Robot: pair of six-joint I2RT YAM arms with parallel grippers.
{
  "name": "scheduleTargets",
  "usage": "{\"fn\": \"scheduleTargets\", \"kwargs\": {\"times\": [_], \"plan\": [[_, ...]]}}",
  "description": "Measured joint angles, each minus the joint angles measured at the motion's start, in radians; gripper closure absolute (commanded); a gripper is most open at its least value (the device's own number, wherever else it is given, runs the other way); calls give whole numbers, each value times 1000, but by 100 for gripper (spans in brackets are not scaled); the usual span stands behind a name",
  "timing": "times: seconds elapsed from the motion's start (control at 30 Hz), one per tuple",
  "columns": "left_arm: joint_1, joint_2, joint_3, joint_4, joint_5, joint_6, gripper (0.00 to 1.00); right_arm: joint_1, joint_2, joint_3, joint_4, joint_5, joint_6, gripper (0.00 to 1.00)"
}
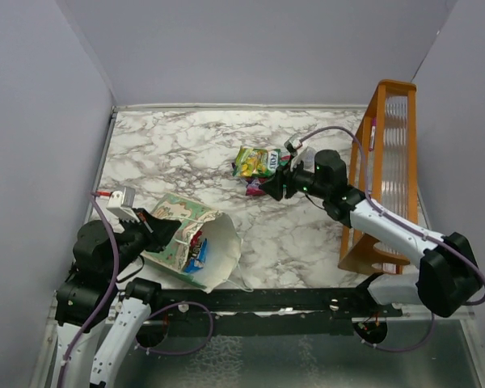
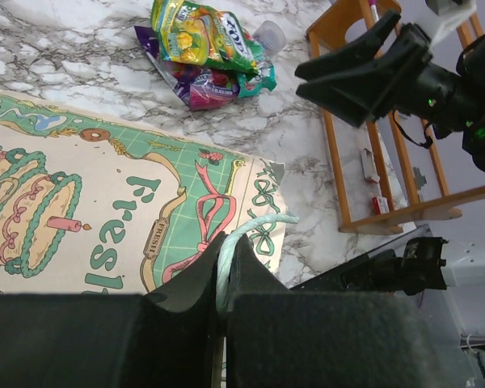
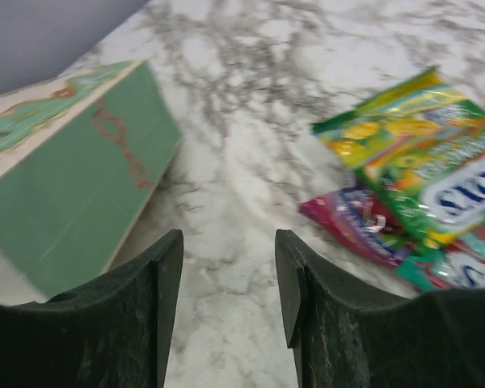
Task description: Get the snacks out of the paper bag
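left gripper point(image 2: 224, 271) is pressed tight on the thin string handle point(image 2: 255, 222) of the paper bag point(image 2: 105, 210). right gripper point(image 3: 229, 250) has its jaws apart, nothing between them, just beside the shiny crinkly snacks point(image 3: 424, 174) piled on the marble table point(image 3: 250, 121). only the top view shows packets point(image 1: 196, 249) inside the bag lying on its side.

Orange wooden rack point(image 1: 385, 174) upright at right edge of marble table point(image 1: 186, 145); small clear cup point(image 2: 270, 34) near rack.
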Motion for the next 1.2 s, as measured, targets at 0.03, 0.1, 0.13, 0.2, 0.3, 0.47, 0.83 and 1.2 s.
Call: {"fn": "scheduleTargets", "kwargs": {"times": [0.03, 0.1, 0.13, 0.2, 0.3, 0.47, 0.83, 1.2], "plan": [[0, 0, -3, 1, 0, 0, 100, 15, -25, -33, 30, -60, -11, 50], [0, 0, -5, 2, -1, 0, 100, 58, -61, -78, 63, -122, -31, 49], [0, 0, -5, 2, -1, 0, 100, 105, -87, -104, 71, -147, -55, 48], [0, 0, -5, 2, -2, 0, 100, 179, -122, -130, 81, -187, -87, 48], [0, 0, -5, 2, -3, 1, 100, 272, -161, -139, 112, -241, -130, 47], [0, -2, -4, -1, -13, 3, 100, 312, -147, -117, 127, -304, -177, 41], [0, -2, 9, -7, -39, 3, 100, 450, -42, -64, 113, -344, -430, 37], [0, 2, 25, -20, -45, 14, 100, 588, 23, -58, 60, -364, -911, 53]]}}
